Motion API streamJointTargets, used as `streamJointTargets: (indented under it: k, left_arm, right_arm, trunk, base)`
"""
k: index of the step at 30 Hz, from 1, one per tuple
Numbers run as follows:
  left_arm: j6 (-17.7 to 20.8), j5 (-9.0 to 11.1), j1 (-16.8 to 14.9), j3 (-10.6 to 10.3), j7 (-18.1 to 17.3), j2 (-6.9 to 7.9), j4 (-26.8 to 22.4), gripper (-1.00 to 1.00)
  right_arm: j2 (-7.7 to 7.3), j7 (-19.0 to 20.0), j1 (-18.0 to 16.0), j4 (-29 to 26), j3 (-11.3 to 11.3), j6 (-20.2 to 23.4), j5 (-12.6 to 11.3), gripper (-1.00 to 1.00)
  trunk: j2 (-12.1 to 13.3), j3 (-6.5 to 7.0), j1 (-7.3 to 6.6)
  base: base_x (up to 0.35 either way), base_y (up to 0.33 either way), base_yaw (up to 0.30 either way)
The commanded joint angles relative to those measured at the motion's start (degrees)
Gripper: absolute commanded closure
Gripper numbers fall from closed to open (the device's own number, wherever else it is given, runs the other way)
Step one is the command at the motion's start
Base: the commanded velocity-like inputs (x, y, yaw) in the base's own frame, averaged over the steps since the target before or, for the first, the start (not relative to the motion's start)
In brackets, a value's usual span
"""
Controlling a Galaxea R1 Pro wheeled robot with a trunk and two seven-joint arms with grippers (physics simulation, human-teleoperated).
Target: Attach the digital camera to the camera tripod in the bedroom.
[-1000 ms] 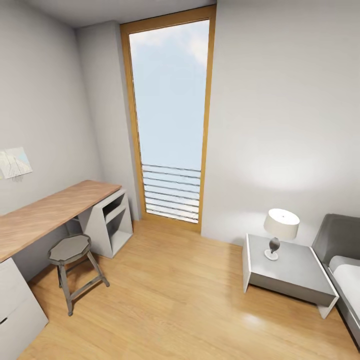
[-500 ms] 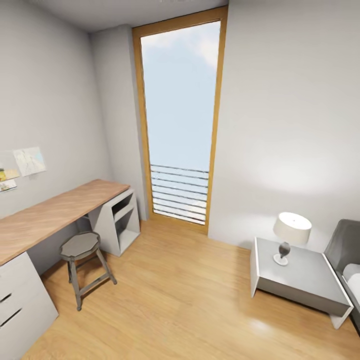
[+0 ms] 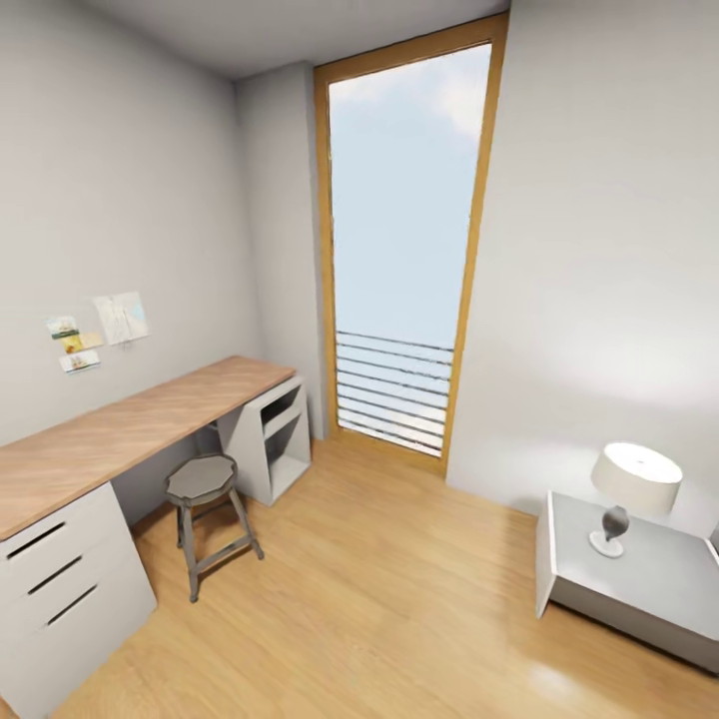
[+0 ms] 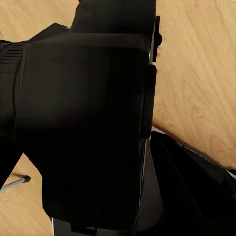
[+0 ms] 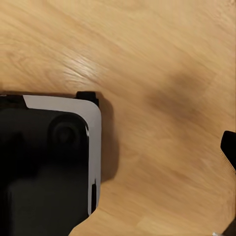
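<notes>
In the left wrist view a black box-shaped body, the digital camera [image 4: 83, 123], sits right in front of the lens. My left gripper [image 4: 19, 113] is shut on it, and its fingers are mostly hidden by the camera. A thin grey rod with a black tip [image 4: 15, 182] lies at the picture's edge on the wood floor; I cannot tell whether it belongs to the camera tripod. In the right wrist view my right gripper [image 5: 229, 189] shows two black tips standing apart over bare floor, holding nothing.
The head view shows the bedroom: a wood-topped white desk [image 3: 130, 424] along the left wall, a grey round stool [image 3: 205, 489] beside it, a tall wood-framed window [image 3: 404, 250], and a grey nightstand [image 3: 639, 574] with a lamp [image 3: 629, 489]. My base [image 5: 46, 162] is over the floor.
The head camera has swung left: window, stool and nightstand slid right in the picture, the bed dropped out of it, and the desk drawers and wall notes came in.
</notes>
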Motion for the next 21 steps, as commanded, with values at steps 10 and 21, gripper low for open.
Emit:
streamJointTargets:
  k: [10,21]
  left_arm:
    - [0.0,0.3,0.0,-0.5,0.1,-0.05,0.0,1.00]
    - [0.0,0.3,0.0,-0.4,0.1,-0.09,0.0,1.00]
  right_arm:
    - [-0.03,0.2,0.0,0.2,-0.1,-0.8,0.4,-1.00]
    - [-0.10,0.2,-0.1,0.2,-0.1,-0.8,0.5,-1.00]
  trunk:
    - [0.0,0.36,0.02]
    - [0.0,0.75,0.02]
  base:
    - [0.000,0.000,0.255]
    - [0.000,0.000,0.257]
